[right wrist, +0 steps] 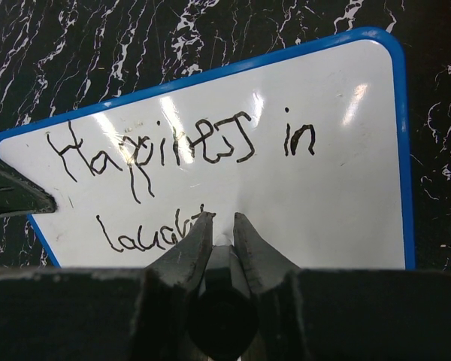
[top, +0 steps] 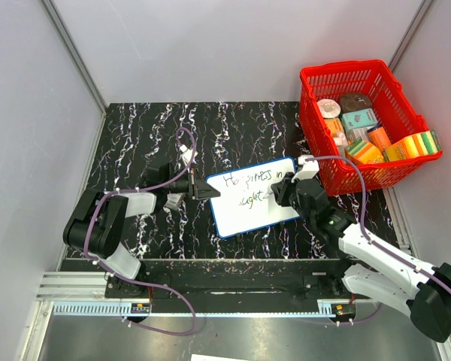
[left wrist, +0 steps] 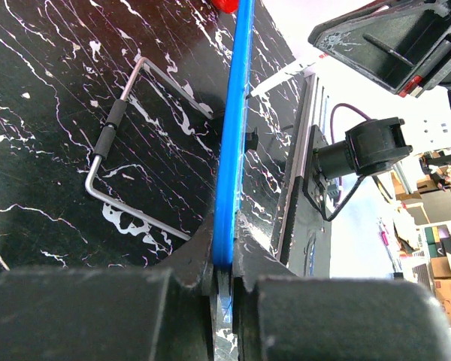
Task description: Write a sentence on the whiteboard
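The whiteboard (top: 244, 214), white with a blue rim, lies slanted on the black marbled table between the two arms. My left gripper (top: 203, 188) is shut on its left edge. In the left wrist view the blue rim (left wrist: 233, 135) runs edge-on into my left gripper (left wrist: 224, 263). The sentence (right wrist: 188, 147) reads "Happiness in" with "laught" begun below it, and shows small from above (top: 252, 180). My right gripper (right wrist: 222, 218) is shut on a black marker (right wrist: 225, 271), whose tip sits on the whiteboard (right wrist: 338, 150) just after the last letter. From above, the right gripper (top: 279, 192) hovers over the board's right part.
A red basket (top: 312, 113) holding several packets and tubs stands at the back right, close to the board's right corner. A bent metal rod with black sleeves (left wrist: 116, 150) is the board's stand, behind it. Grey walls enclose the table on three sides.
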Controlling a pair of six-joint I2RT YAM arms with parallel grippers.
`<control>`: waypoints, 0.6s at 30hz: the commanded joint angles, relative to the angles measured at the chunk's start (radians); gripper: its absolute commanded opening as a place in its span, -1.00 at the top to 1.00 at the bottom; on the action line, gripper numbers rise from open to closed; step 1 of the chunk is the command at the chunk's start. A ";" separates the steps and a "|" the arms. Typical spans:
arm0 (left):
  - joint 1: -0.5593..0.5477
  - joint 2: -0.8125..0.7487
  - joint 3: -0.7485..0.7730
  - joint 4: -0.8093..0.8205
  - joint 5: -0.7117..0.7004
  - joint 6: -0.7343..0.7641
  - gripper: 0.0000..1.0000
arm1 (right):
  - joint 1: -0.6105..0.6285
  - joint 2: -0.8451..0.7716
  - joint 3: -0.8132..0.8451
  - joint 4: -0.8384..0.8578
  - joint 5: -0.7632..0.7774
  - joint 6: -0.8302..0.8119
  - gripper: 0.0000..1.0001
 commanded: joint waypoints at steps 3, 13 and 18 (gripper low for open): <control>-0.006 -0.003 0.003 -0.036 -0.118 0.129 1.00 | -0.005 -0.026 0.026 0.048 0.023 -0.005 1.00; -0.006 0.000 0.003 -0.036 -0.116 0.129 1.00 | -0.005 -0.017 0.020 0.067 0.029 -0.005 1.00; -0.006 0.000 0.004 -0.036 -0.119 0.129 1.00 | -0.003 0.015 0.019 0.069 0.024 -0.005 1.00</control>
